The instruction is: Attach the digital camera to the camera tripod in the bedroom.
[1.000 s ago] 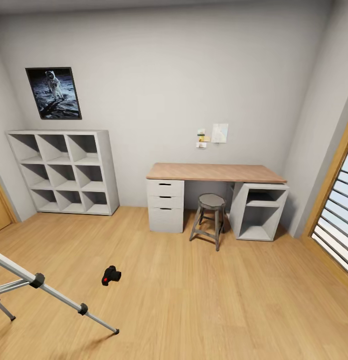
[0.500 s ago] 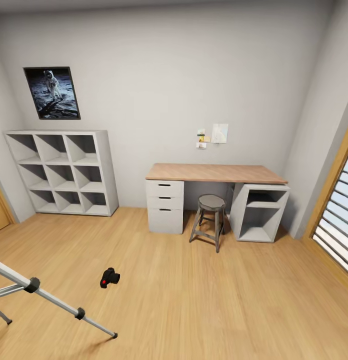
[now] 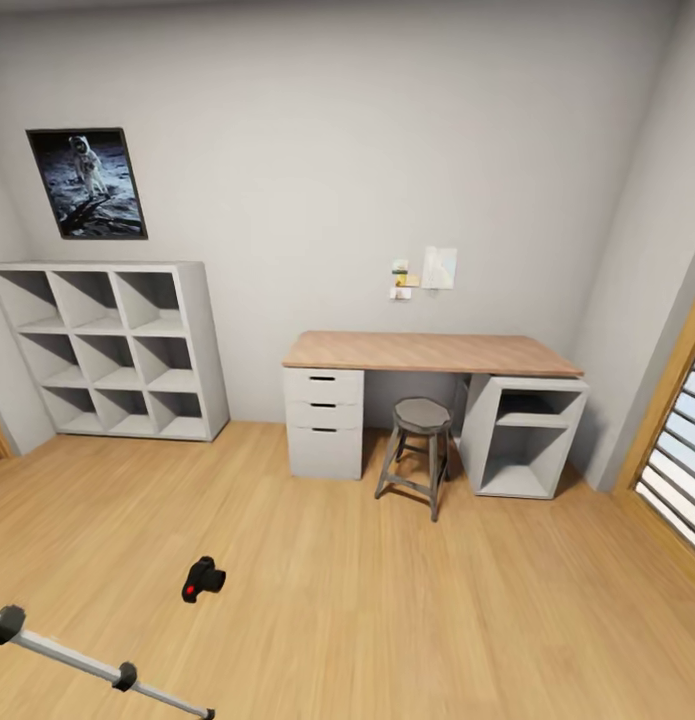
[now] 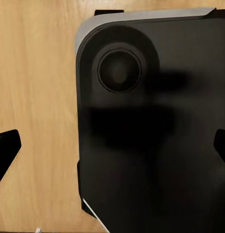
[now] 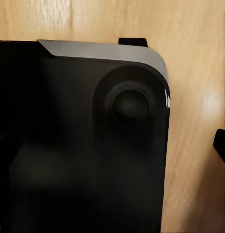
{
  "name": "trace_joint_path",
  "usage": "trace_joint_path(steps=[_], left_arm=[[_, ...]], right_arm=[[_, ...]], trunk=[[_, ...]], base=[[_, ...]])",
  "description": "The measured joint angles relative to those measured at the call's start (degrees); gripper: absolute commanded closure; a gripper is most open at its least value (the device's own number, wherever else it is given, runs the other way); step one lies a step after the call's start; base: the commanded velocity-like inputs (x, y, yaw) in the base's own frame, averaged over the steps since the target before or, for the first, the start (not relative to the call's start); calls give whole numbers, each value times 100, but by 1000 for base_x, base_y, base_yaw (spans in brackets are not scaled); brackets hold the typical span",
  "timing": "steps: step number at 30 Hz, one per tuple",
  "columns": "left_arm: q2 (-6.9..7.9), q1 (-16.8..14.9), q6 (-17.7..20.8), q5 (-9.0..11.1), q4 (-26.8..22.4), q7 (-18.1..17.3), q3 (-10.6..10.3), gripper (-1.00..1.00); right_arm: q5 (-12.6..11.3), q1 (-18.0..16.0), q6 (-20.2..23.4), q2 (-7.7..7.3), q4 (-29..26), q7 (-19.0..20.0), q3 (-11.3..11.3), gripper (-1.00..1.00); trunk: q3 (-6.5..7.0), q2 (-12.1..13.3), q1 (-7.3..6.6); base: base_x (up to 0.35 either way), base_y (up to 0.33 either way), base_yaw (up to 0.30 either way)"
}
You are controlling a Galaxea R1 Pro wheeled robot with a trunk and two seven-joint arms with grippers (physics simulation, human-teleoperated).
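The digital camera point(image 3: 202, 579), small and black with a red button, lies on the light wood floor in the lower left of the head view. One silver leg of the camera tripod point(image 3: 77, 660), with black joints, slants across the bottom left corner; its head is out of view. In the left wrist view my left gripper point(image 4: 112, 150) is open, its dark fingertips point(image 4: 7, 149) wide apart above the robot's black base point(image 4: 151, 121). In the right wrist view my right gripper point(image 5: 112, 150) is open with one fingertip point(image 5: 222, 145) at the picture's edge. Both grippers hold nothing.
White cube shelves point(image 3: 112, 350) stand at the back left under an astronaut poster point(image 3: 87, 183). A wood-topped white desk point(image 3: 427, 352) with drawers stands at the back wall, a small grey stool point(image 3: 419, 450) before it. A slatted window point(image 3: 682, 480) is on the right.
The whole head view has shifted: the camera has moved, so the digital camera and tripod leg sit lower and further left in the picture. Nothing in the room has itself moved.
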Motion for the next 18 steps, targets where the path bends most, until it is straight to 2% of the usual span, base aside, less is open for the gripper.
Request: trace_joint_path(steps=[18], left_arm=[[-13, -24, 4, 0, -82, 7, 2, -100]], right_arm=[[0, -2, 0, 0, -2, 0, 0, -100]], trunk=[[1, 0, 0]], base=[[322, -132, 0]])
